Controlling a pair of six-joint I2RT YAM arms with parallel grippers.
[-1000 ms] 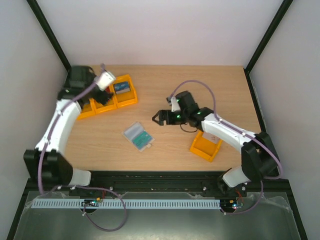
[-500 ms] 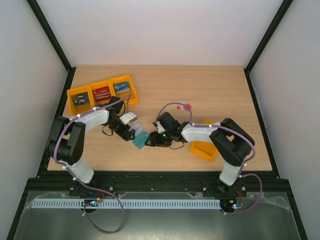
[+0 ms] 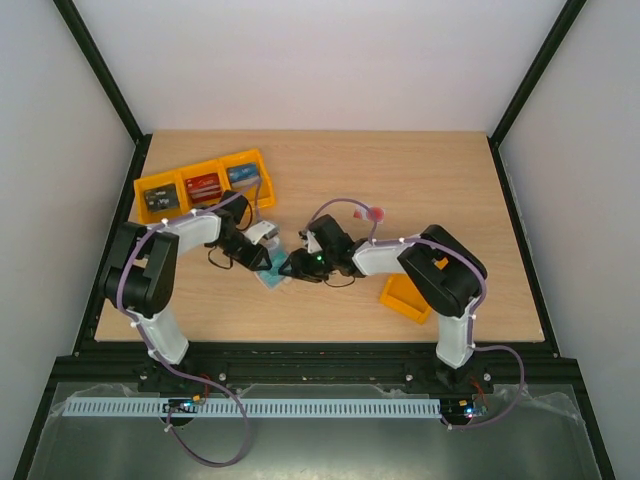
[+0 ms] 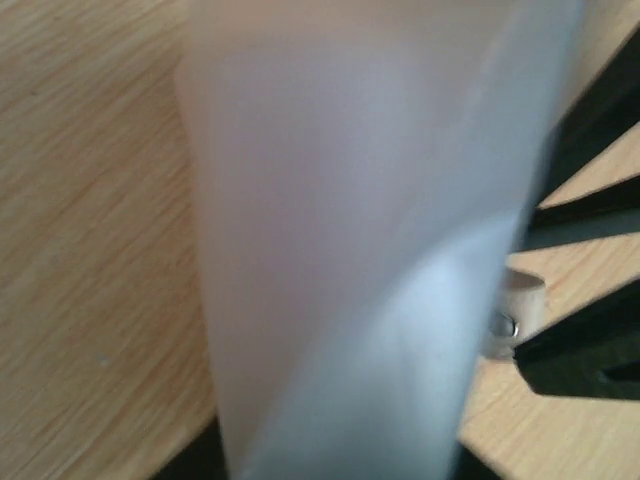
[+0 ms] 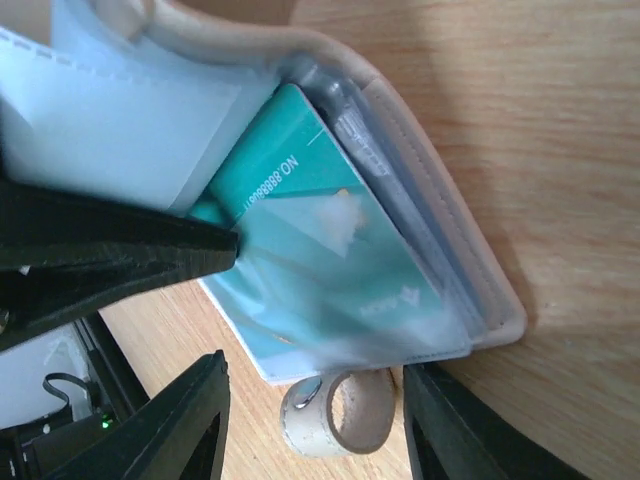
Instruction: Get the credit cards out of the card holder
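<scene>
**Both arms at the card holder, front centre**

Pale wood worktop, white walls, black frame. We find the card holder lying open near the worktop's front centre, between the tips of the two arms.

Right gripper: jaws parted, one finger on each side of the snap tab, neither touching it. A teal-green card sits inside a clear sleeve, against the cream cover.

Left gripper meets the holder from the opposite side. Its wrist view is filled by a blurred sleeve leaf, and its jaws are still closing, not yet clamped.

Three orange-yellow bins stand far left. A fourth bin is near right.
</scene>
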